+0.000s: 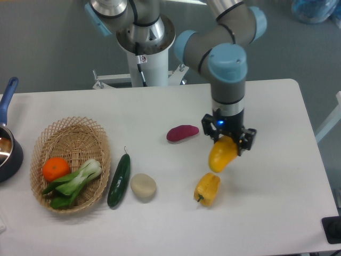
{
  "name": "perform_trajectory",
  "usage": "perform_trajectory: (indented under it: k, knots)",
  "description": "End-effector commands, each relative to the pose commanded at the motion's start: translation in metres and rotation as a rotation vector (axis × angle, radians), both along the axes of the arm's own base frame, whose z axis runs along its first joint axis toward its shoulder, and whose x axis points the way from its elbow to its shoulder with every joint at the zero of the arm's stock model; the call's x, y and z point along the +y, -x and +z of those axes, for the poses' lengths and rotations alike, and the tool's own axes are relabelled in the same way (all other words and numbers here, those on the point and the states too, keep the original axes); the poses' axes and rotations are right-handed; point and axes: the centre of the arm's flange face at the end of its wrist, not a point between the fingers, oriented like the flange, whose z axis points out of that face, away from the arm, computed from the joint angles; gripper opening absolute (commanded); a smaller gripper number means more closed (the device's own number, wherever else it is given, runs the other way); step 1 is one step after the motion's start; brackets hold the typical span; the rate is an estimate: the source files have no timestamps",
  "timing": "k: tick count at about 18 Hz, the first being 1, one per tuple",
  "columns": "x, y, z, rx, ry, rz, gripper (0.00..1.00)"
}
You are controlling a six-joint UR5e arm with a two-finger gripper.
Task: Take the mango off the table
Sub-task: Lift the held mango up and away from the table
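The mango [222, 154] is a smooth yellow-orange oval, tilted, held in my gripper [228, 140] and lifted above the white table [277, 176]. The gripper's black fingers close on the mango's upper end, right of centre. The lower end of the mango hangs just above the yellow bell pepper [208, 189] without touching it.
A purple sweet potato [182, 133] lies left of the gripper. A beige potato [143, 187] and a dark green cucumber [119, 180] lie at front centre. A wicker basket [71, 133] with an orange and bok choy stands left. A blue pot [7, 146] sits at the left edge.
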Motion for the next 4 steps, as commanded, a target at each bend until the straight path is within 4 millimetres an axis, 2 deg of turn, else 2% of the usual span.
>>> perform_trajectory:
  k: [4]
  knots:
    - [-0.001, -0.004, -0.013, -0.011, 0.048, -0.032, 0.36]
